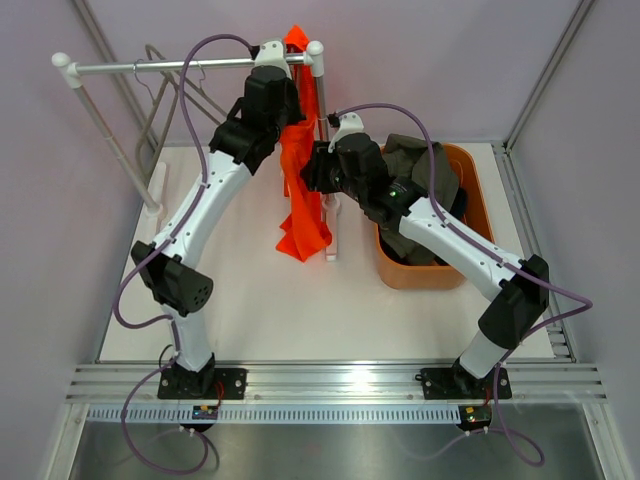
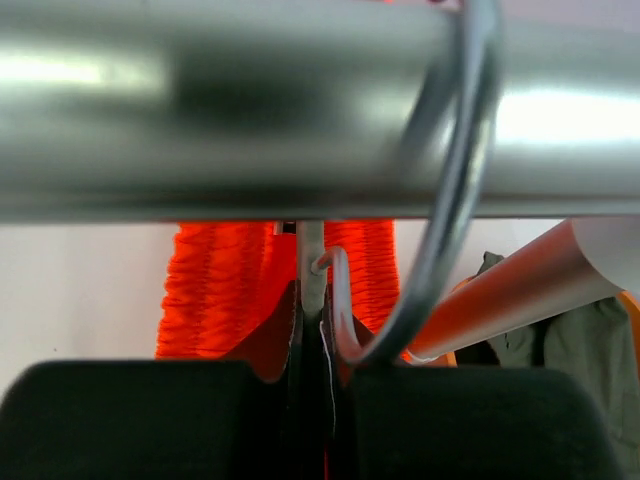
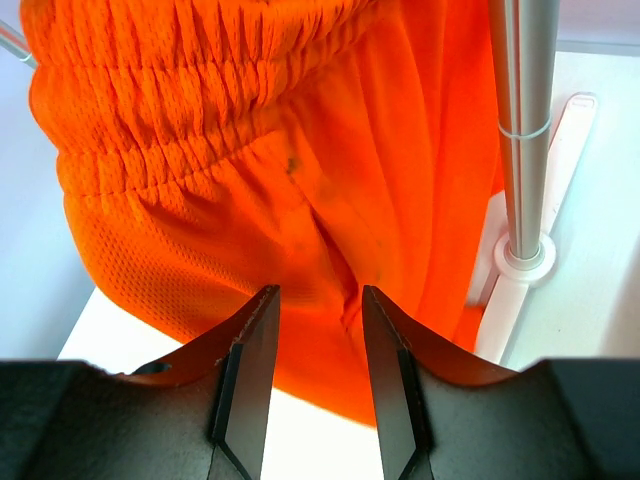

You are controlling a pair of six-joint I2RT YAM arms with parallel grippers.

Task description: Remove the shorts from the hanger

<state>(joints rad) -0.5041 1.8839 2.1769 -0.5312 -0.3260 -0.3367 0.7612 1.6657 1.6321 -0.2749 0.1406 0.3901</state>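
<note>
At the far edge of the bench [image 1: 250,320], toward its right side, the orange shorts [image 1: 300,190] hang by their gathered waistband from a hanger [image 2: 450,230]. The hanger's wire hook loops over the rail [image 1: 170,67], just beside the right post [image 1: 318,70]. The cloth drapes down to just above the bench.

Near the right edge of the bench stands an orange bin [image 1: 478,180]. In it lie the olive-grey shorts [image 1: 420,160], with a darker cloth [image 1: 450,200] beside them that is too hidden to name. By the look of it, those pairs are already off. The orange pair is left, and it has not yet come free.

The left arm rises from the near edge, bends at the elbow and reaches up to the rail. The left gripper [image 2: 318,330] sits right under the rail, pinched tight on the hanger's neck just below the hook.

The right arm stretches from the near right across the bin. The right gripper [image 3: 320,300] points at the shorts below the waistband. Its jaws stand partly apart with nothing between them. The cloth lies just ahead of the fingertips, and it cannot be told whether they touch it.
</note>
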